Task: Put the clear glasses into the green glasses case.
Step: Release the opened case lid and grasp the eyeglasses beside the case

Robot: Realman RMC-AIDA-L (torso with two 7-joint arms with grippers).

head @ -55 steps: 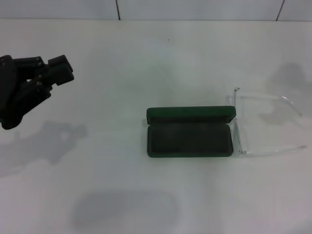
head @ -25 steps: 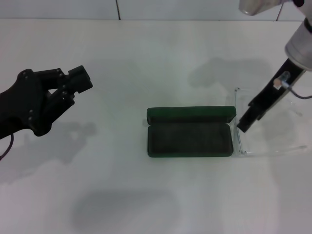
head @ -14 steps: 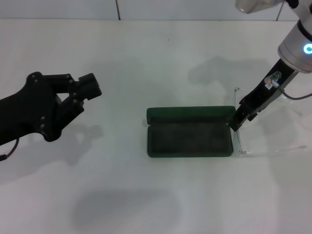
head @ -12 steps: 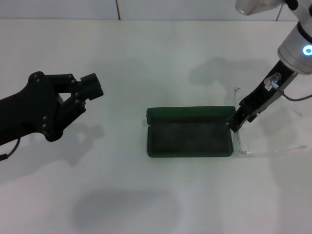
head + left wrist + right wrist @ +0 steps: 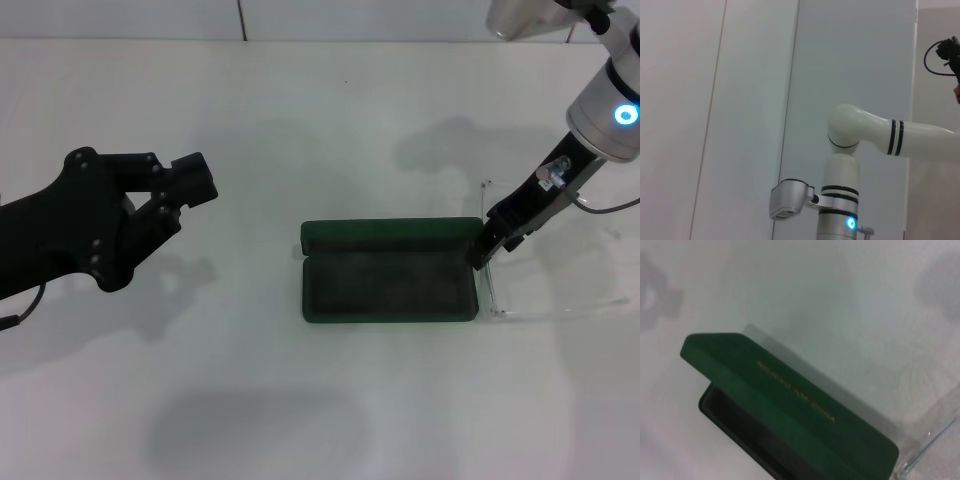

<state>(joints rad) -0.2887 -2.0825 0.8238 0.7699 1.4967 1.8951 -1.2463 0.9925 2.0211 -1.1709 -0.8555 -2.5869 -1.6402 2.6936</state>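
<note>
- The green glasses case (image 5: pixel 388 270) lies open near the middle of the white table (image 5: pixel 300 120), its tray (image 5: pixel 388 288) on the near side and its lid (image 5: pixel 392 235) standing up along the far edge. In the right wrist view the lid (image 5: pixel 790 405) shows a line of small gold lettering (image 5: pixel 796 391).
- The clear glasses (image 5: pixel 545 255) rest on the table just beside the right end of the case, front frame (image 5: pixel 489 265) next to the case and the two thin arms (image 5: pixel 560 310) stretching away to the right. One clear corner of them (image 5: pixel 925 450) shows in the right wrist view, just past the end of the lid.
- The right gripper (image 5: pixel 484 252) is down at the glasses' front frame, right by the case's right end. I cannot tell how far its fingers are parted, nor whether they have hold of the frame.
- The left gripper (image 5: pixel 185 180) hangs above the table well to the left of the case, holding nothing; I cannot tell how wide its fingers stand.
</note>
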